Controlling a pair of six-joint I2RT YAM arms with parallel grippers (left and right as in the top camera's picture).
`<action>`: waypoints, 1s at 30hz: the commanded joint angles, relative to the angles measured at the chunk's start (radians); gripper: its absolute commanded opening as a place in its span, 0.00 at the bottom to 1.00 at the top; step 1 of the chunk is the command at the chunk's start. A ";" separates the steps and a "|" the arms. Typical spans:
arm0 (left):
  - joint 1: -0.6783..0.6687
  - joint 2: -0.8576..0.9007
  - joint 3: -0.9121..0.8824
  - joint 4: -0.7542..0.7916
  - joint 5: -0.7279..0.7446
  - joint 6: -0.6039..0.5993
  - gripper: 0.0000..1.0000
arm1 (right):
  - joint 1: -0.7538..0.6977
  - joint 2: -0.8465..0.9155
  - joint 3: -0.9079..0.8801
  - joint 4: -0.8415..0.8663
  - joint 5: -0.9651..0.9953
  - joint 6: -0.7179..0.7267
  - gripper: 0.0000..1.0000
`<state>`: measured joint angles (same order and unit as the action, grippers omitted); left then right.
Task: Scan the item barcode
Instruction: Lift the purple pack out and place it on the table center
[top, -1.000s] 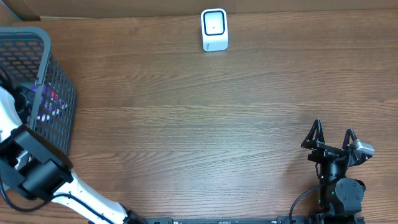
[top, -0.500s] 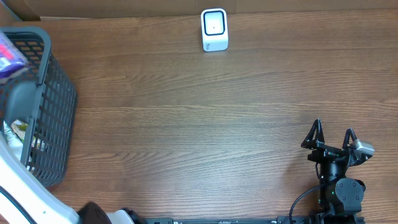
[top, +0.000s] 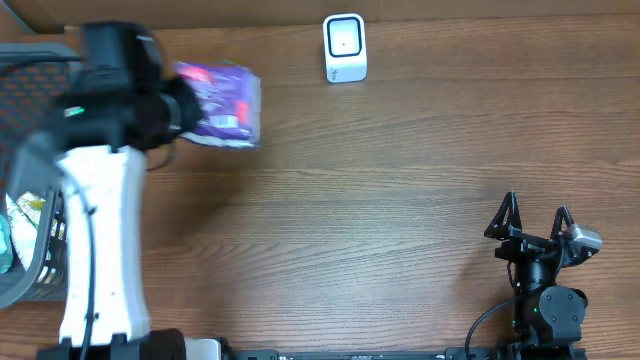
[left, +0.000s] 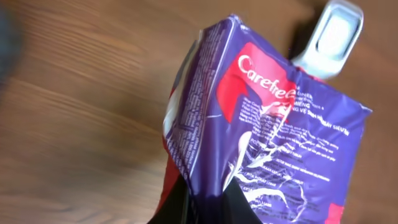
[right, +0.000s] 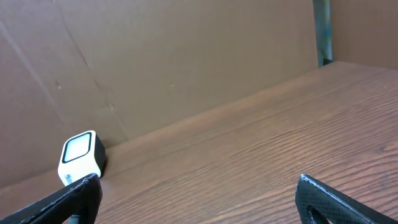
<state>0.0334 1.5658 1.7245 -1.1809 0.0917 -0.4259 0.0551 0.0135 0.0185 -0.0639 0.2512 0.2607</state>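
I'm gripping the purple pack in the left claw, which is clenched on the pack's near end. Most of the pack is sticking out ahead of the fingers, so I judge this hold is leaving the wrapper free to face the scanner. The pack is hanging in the air above the table, and the scanner is standing ahead of the claw, just past the pack's far end in the wrist view, near but not touching. The printed face is showing to the wrist camera and I'm not finding a barcode on it, so it may be on a side I can't see. The basket is sitting behind the claw, partly hidden by the arm. The right claw is resting released, fingers spread wide, well apart from the pack and holding nothing, I guess parked out of the way. Against a second ago, the left arm was down in the basket. Half a second ago the pack was just clearing the basket rim. Now it's swinging over open table toward the scanner, blurred with motion. The scanner and the right claw are sitting where they were.
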 joint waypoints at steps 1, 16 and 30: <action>-0.092 0.056 -0.128 0.074 0.013 -0.047 0.04 | 0.008 -0.011 -0.010 0.006 0.010 -0.007 1.00; -0.272 0.267 -0.236 0.224 0.066 -0.060 0.41 | 0.008 -0.011 -0.010 0.006 0.010 -0.007 1.00; -0.084 0.176 0.573 -0.278 -0.114 -0.001 0.57 | 0.008 -0.011 -0.010 0.006 0.010 -0.007 1.00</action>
<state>-0.1257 1.8046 2.1509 -1.3979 0.0589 -0.4412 0.0551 0.0139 0.0185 -0.0639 0.2512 0.2607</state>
